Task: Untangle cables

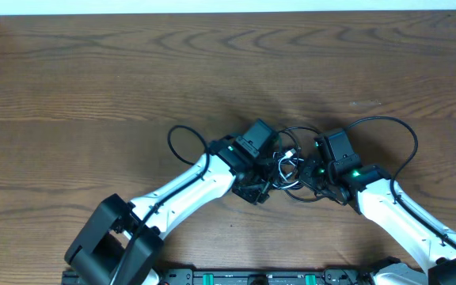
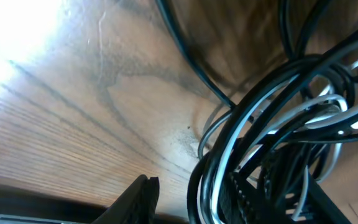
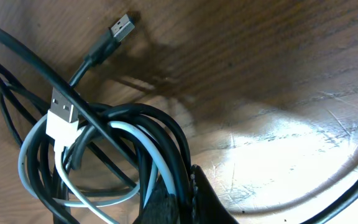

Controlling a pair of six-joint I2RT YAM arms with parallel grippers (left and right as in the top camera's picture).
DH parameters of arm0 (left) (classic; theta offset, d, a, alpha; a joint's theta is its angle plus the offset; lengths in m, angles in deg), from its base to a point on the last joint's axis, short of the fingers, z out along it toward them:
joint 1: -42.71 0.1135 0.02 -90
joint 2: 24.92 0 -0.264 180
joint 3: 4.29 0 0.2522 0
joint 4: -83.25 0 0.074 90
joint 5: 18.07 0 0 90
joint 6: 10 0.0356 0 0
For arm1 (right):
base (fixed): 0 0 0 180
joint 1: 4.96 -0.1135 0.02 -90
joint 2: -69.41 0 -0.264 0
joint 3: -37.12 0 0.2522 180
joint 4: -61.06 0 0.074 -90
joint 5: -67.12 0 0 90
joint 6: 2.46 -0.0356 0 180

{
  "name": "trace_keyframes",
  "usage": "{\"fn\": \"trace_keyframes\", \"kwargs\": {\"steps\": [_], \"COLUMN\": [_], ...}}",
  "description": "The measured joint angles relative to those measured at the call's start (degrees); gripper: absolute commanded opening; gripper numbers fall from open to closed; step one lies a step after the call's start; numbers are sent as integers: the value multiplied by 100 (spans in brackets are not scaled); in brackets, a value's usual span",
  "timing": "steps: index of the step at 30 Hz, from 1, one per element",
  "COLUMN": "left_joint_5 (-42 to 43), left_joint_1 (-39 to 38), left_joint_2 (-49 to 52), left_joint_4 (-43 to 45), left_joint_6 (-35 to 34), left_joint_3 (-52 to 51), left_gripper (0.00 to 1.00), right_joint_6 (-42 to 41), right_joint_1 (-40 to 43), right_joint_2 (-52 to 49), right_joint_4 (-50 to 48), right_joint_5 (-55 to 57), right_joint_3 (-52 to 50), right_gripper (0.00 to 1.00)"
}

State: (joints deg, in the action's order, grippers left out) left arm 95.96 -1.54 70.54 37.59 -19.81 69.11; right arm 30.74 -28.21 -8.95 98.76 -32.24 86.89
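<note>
Working the knot apart at the worktop's middle.
Right hand is clenched on the cables; left hand gapes around them, and likely must pinch one strand and draw it left.

The left arm and right arm angle inward; left fingers apart, right fingers pressed together.
</note>
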Motion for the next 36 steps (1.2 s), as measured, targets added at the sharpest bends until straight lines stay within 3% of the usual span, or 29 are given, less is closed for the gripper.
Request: {"fn": "trace_keyframes", "kwargs": {"steps": [14,15,17,22,24,32,36], "left_joint_5": [-452,-457,-468,-446,-450,-586,-155], "left_joint_1": [-238,-240,-243,-247,-247,-192,199], "left_joint_2": [116,197,356,479,479,479,479], "left_joint_4": [229,308,459,516,516,525,874], "left_joint_6": [-704,-717,-765,-802,-828,-522,-98], "left_joint_3": [0,0,0,0,0,0,-2], "left_gripper": [38,36,23,19,8,7,7], "right_joint_6": [-2,-2,-2,-2,-2,39,94], "right_joint_1": [15,26,31,31,31,31,31], "right_joint_2": [0,0,0,0,0,0,0], "right_joint_4": [7,4,7,7,7,306,887], "right_joint_5": [-140,-136,-129,-142,-146,-229,-52], "right_joint_3": [-7,-9,-9,-9,-9,-9,9], "right_gripper": [1,1,1,1,1,1,1]}}
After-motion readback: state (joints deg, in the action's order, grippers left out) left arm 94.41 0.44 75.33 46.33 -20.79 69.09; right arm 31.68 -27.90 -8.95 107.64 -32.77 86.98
